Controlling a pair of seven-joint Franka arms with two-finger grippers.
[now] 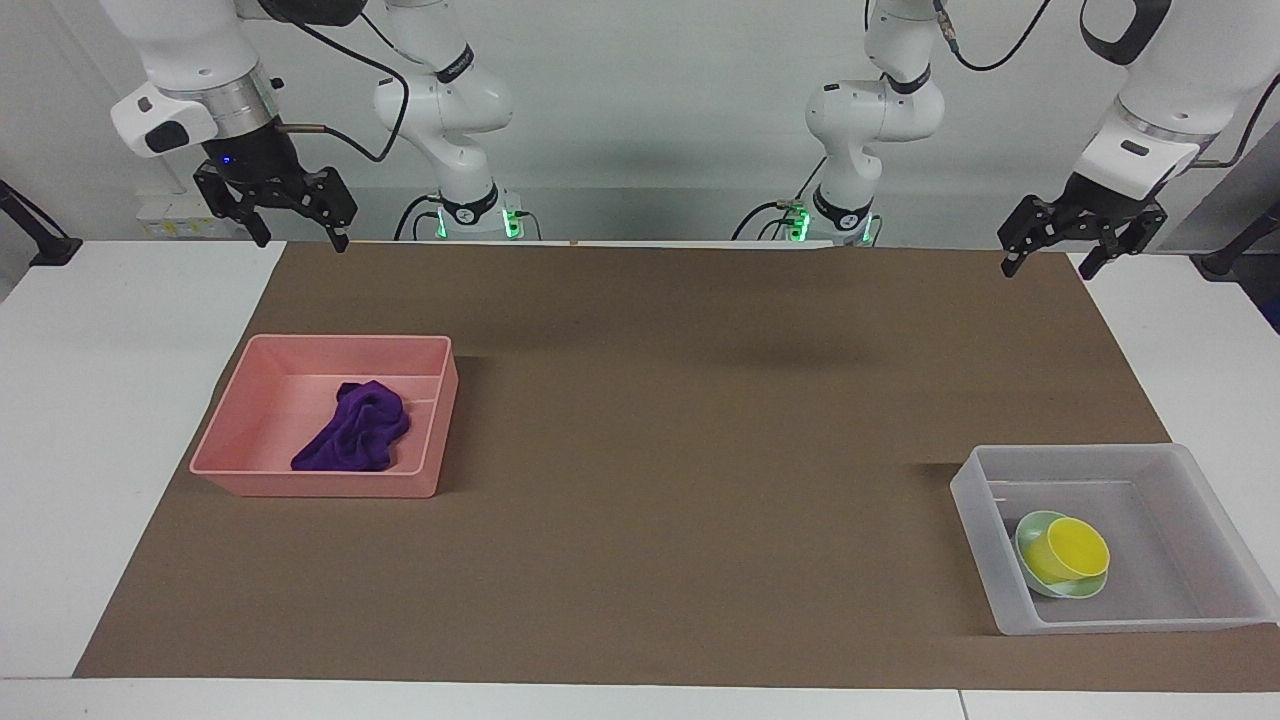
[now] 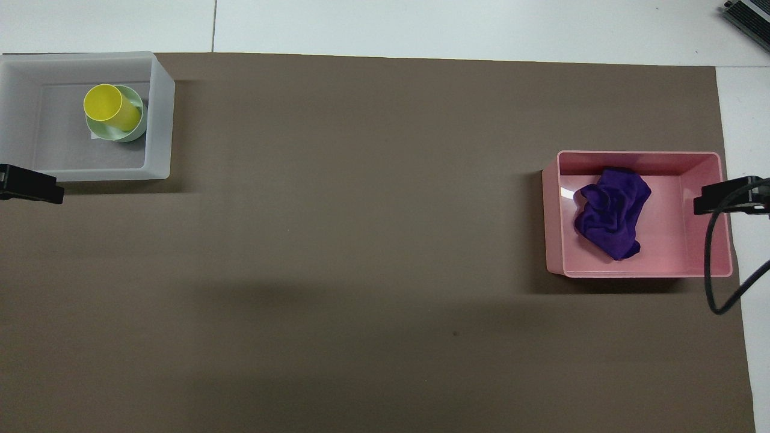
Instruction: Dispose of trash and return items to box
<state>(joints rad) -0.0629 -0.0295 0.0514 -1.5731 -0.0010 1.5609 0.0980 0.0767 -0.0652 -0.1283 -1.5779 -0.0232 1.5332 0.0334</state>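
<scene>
The crumpled deep-purple cloth rag lies in the opaque pink plastic tub toward the right arm's end of the bench. The small bright yellow plastic cup sits tilted in the shallow mint-green round bowl inside the translucent whitish-grey rectangular tub at the left arm's end. The left end effector and right end effector hang raised over the bench's robot-side corners, fingers spread wide, holding nothing.
</scene>
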